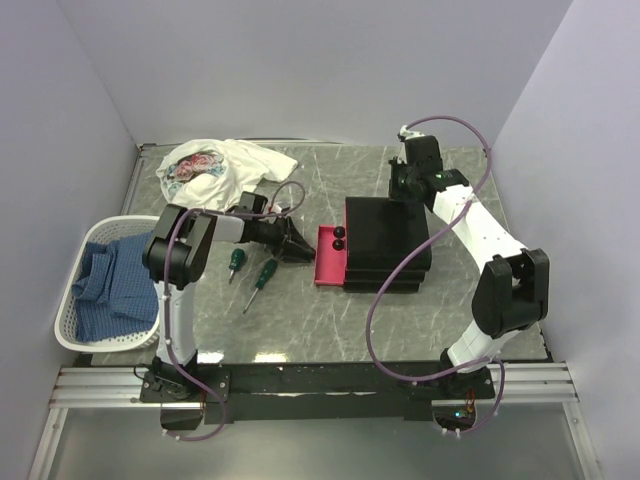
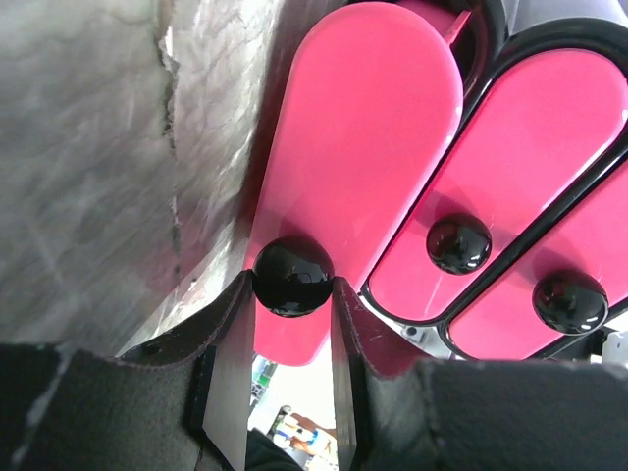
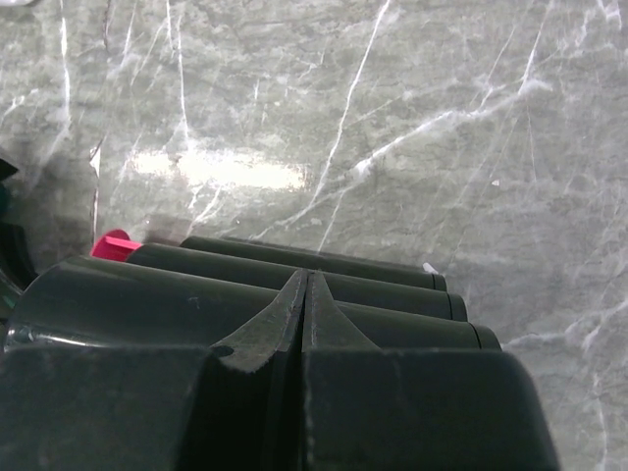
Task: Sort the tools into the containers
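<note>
The black drawer unit (image 1: 388, 240) stands right of centre, with one pink drawer (image 1: 327, 258) pulled out to the left. My left gripper (image 1: 307, 246) is shut on that drawer's round black knob (image 2: 292, 278), with a finger on each side of it. Two more knobs (image 2: 459, 243) show on the shut drawers beside it. Two green-handled screwdrivers (image 1: 235, 260) (image 1: 263, 276) lie on the table left of the drawer. My right gripper (image 1: 400, 190) is shut and empty, and its tips (image 3: 306, 285) rest against the unit's black far side (image 3: 147, 294). The hammer and the other screwdrivers are out of view.
A white patterned cloth (image 1: 222, 163) lies at the back left. A white lattice basket (image 1: 75, 320) with blue cloth stands at the left edge. The grey marble table (image 3: 392, 118) ends at walls on the left, back and right.
</note>
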